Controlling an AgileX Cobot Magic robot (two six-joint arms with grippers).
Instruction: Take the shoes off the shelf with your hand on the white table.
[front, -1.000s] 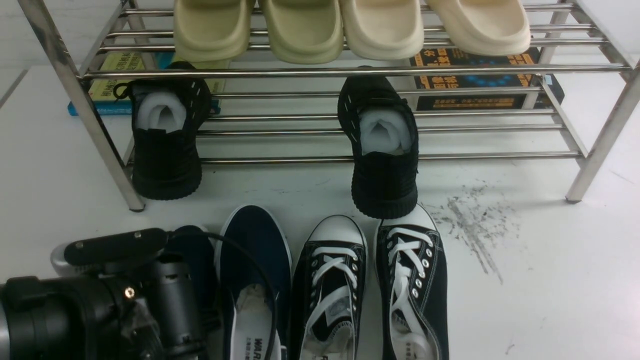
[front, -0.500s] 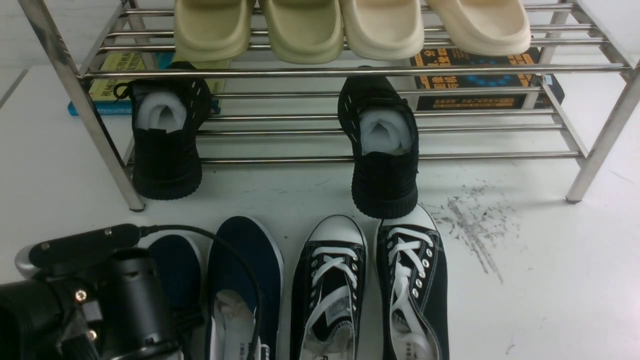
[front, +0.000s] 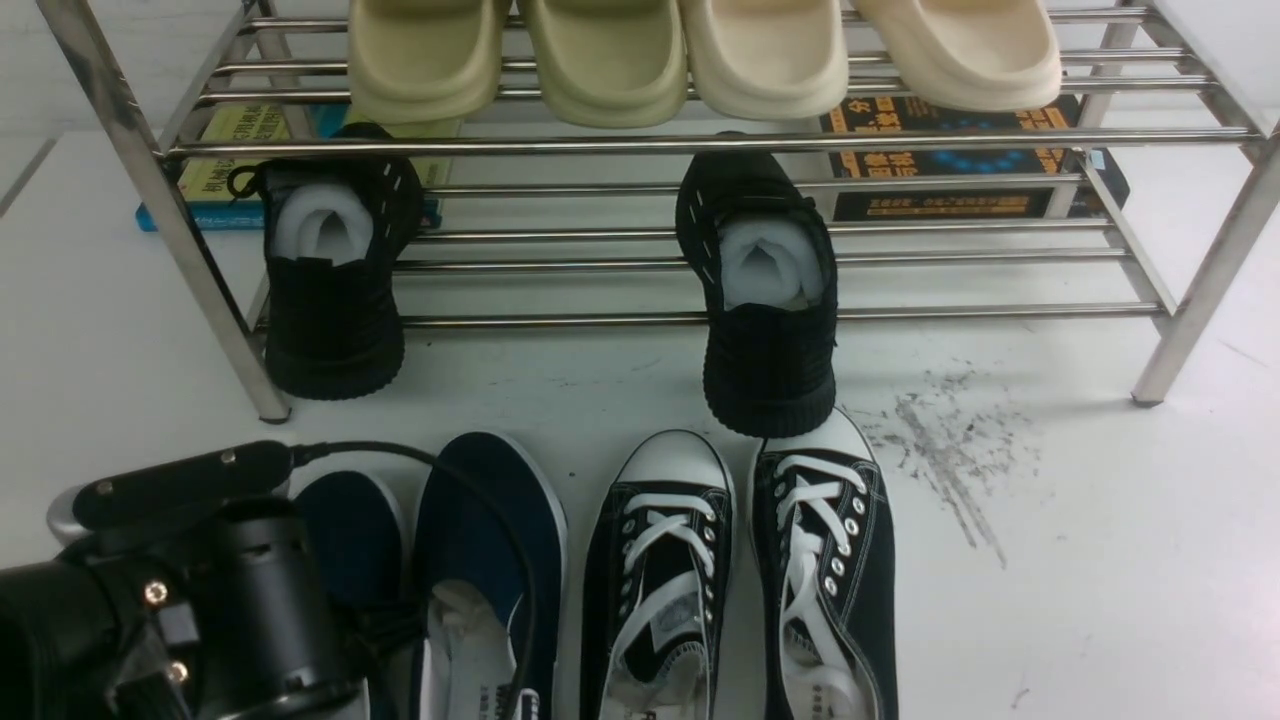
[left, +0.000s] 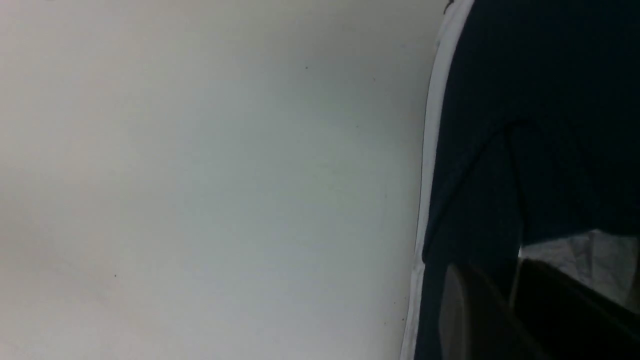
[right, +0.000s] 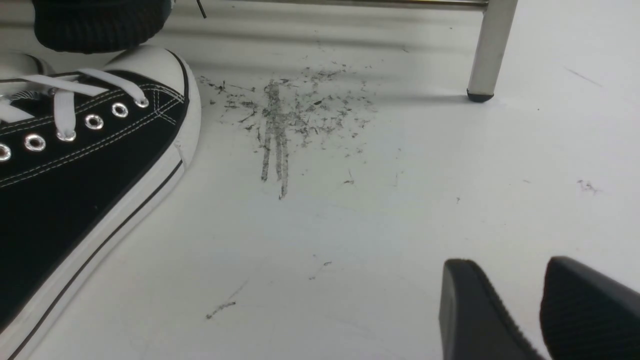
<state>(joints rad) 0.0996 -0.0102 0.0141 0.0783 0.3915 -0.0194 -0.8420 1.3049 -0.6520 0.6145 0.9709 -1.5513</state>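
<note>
Navy shoes (front: 490, 560) before the shelf (front: 700, 145): light, soft canvas; grasp the collar. Left gripper (left: 505, 305) straddles the collar; grip unclear.

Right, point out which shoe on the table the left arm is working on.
The navy slip-on at the far left of the row, partly hidden behind the left gripper. Its twin and both lace-up sneakers lie further right.

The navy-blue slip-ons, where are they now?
The navy-blue slip-ons lie on the white table, front view lower left, between the left gripper and the lace-up sneakers.
</note>
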